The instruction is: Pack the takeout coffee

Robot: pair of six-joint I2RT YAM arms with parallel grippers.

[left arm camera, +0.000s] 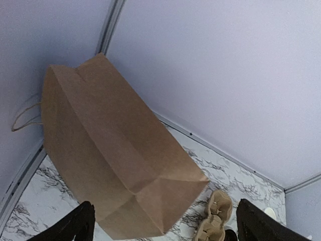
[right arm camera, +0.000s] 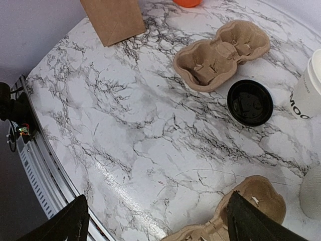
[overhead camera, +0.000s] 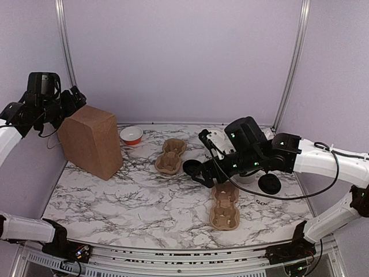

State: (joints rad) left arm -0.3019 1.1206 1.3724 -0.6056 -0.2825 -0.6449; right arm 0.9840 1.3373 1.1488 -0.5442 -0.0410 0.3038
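Right jaws, wide and empty over the tabletop (right arm camera: 150, 125), should square up on the cup (right arm camera: 307, 90) standing just beside a loose black lid (right arm camera: 250, 102) before closing gently; left jaws also gape empty.

white cup (right arm camera: 307, 86) — "MOO", partly cut off

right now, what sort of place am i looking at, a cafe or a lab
Probably a robot test cell staged as a takeout counter: plain lavender walls with aluminium posts, a marble-print tabletop, and pulp cup carriers and a brown paper bag.
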